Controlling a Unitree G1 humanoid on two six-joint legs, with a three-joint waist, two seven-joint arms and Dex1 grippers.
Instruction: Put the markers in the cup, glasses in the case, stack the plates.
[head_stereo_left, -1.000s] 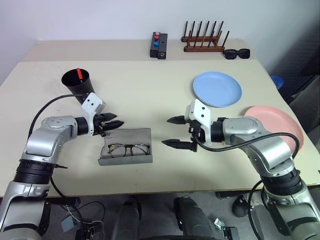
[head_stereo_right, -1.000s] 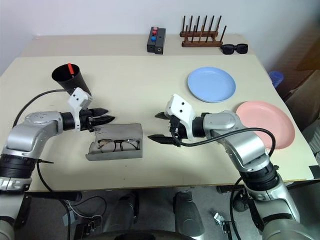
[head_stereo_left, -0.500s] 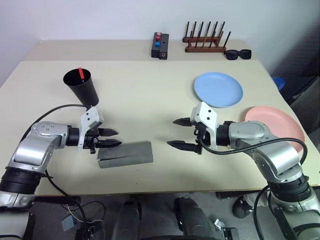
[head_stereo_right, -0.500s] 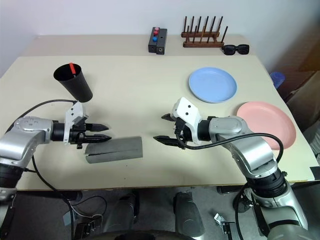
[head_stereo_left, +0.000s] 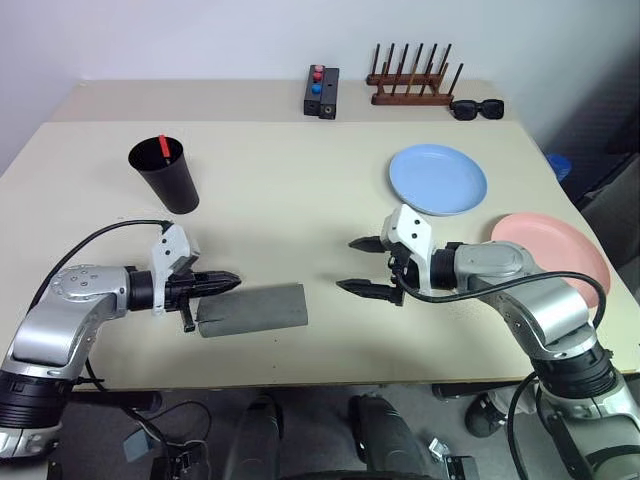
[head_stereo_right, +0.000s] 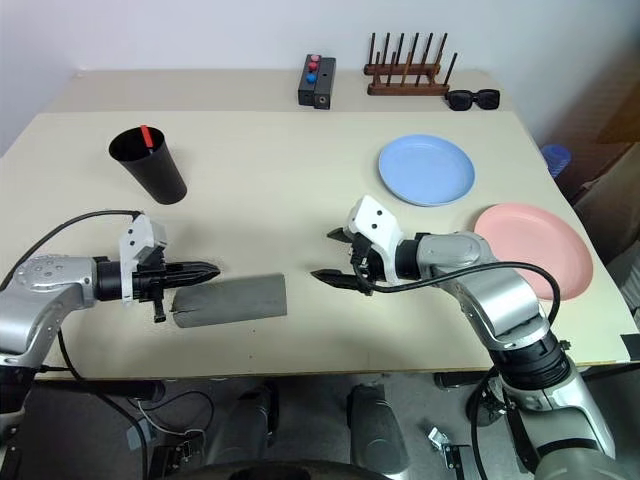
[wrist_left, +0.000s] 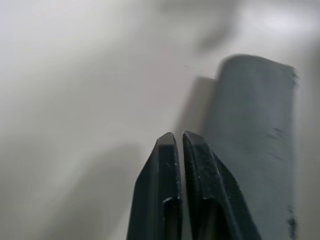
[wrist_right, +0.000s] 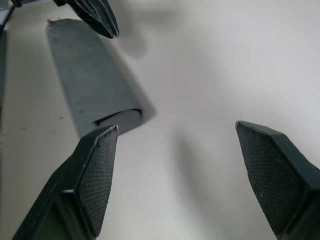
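Note:
The grey case (head_stereo_left: 252, 309) lies closed near the table's front, so the glasses are hidden. My left gripper (head_stereo_left: 232, 281) is shut and empty, its tip at the back edge of the case's left half; the left wrist view shows the closed fingers (wrist_left: 170, 150) beside the case (wrist_left: 255, 140). My right gripper (head_stereo_left: 347, 264) hangs open and empty to the right of the case (wrist_right: 92, 85). The black cup (head_stereo_left: 168, 180) stands at the back left with a red-capped marker (head_stereo_left: 163, 147) in it. The blue plate (head_stereo_left: 437, 179) and the pink plate (head_stereo_left: 555, 250) lie apart on the right.
At the table's back edge stand a black box with coloured buttons (head_stereo_left: 320, 90), a wooden rack (head_stereo_left: 410, 85) and black sunglasses (head_stereo_left: 476, 108). A cable loops from each wrist. The case lies close to the front edge.
The case stood open with the glasses in it a second ago; it is closed now. My left gripper drew back to the left and shut. The right gripper barely moved.

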